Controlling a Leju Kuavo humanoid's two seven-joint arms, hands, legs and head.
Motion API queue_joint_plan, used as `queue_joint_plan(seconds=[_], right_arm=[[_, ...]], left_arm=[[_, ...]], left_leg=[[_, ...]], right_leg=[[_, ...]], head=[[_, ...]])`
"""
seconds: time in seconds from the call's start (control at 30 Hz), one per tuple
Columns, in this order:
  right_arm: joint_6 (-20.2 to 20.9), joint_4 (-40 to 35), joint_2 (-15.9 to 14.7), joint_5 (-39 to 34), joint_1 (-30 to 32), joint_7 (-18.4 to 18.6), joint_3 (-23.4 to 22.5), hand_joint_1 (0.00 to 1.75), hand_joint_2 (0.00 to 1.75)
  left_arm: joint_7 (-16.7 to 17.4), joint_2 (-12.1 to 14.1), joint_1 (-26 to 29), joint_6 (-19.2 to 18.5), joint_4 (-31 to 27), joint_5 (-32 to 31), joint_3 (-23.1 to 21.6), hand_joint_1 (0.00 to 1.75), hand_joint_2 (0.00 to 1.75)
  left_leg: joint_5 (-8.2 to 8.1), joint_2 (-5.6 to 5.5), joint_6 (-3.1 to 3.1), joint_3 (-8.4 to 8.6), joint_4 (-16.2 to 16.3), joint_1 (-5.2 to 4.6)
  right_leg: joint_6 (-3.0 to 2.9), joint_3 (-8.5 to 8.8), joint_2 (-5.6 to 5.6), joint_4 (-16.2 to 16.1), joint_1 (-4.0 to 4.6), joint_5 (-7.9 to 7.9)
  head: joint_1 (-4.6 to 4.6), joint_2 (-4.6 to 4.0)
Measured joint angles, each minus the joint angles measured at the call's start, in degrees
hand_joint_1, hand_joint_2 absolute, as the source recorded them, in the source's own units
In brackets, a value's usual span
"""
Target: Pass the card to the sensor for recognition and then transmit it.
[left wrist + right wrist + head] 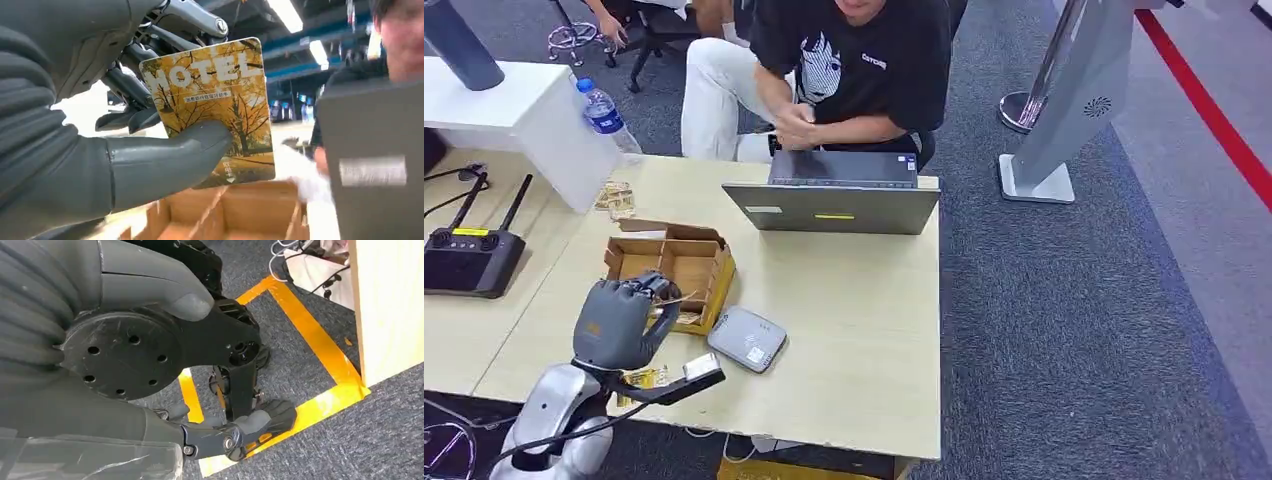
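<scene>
Left hand pinches the yellow autumn-tree HOTEL card between thumb and fingers above the compartmented cardboard box; judged best to carry it level to the grey rounded sensor pad just beside; right hand hangs, empty.

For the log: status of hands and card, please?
Left hand holds hotel card above cardboard box. Right hand hangs, empty. Sensor beside box, unobstructed.

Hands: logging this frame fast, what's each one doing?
Left hand: holding the hotel card above the cardboard box.
Right hand: hangs by the floor; empty.
</scene>
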Motion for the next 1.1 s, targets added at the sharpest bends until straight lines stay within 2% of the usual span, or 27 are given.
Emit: queue_joint_plan(seconds=[0.33,0.47,0.7,0.87,1.1], right_arm=[[0.7,0.0,0.0,2.6,0.0,0.2,-1.6,0.00,1.75],[1.2,0.0,0.0,4.2,-0.1,0.2,-2.0,0.00,1.75],[1.4,0.0,0.1,5.4,-0.2,0.2,-3.1,0.00,1.75],[1.9,0.0,0.3,7.1,-0.3,0.5,-3.5,0.00,1.75],[2.2,0.0,0.5,8.3,-0.3,0.6,-4.6,0.00,1.75]], left_arm=[[0.5,-0.5,-1.3,-0.6,9.9,-0.7,-1.6,1.75,1.75],[0.0,-1.1,-2.4,0.5,13.3,-1.7,-3.3,1.75,1.75],[-1.0,-2.5,-3.5,2.5,14.6,-2.3,-6.4,1.75,1.75],[-0.4,-3.5,-4.6,1.7,15.3,-3.6,-9.9,1.75,1.75],[0.3,-3.8,-5.8,1.1,19.3,-3.2,-12.5,1.75,1.75]], left_leg=[[0.00,0.01,0.00,-0.02,0.0,0.00],[0.00,0.00,0.00,-0.03,0.0,0.00],[0.00,-0.01,0.00,-0.03,0.0,-0.01],[0.00,-0.01,0.00,-0.05,0.0,-0.01],[0.01,0.01,0.00,-0.05,0.0,0.00]], right_leg=[[0.00,-0.02,0.01,0.0,0.00,0.00],[0.00,-0.03,0.00,0.0,0.00,0.00],[0.01,-0.02,-0.01,0.0,0.00,0.01],[0.01,0.00,-0.01,0.0,-0.01,0.01],[0.03,0.05,0.02,0.0,0.00,0.03]], head=[[0.00,0.00],[0.00,0.00],[0.00,0.00],[0.00,-0.02],[0.00,-0.02]])
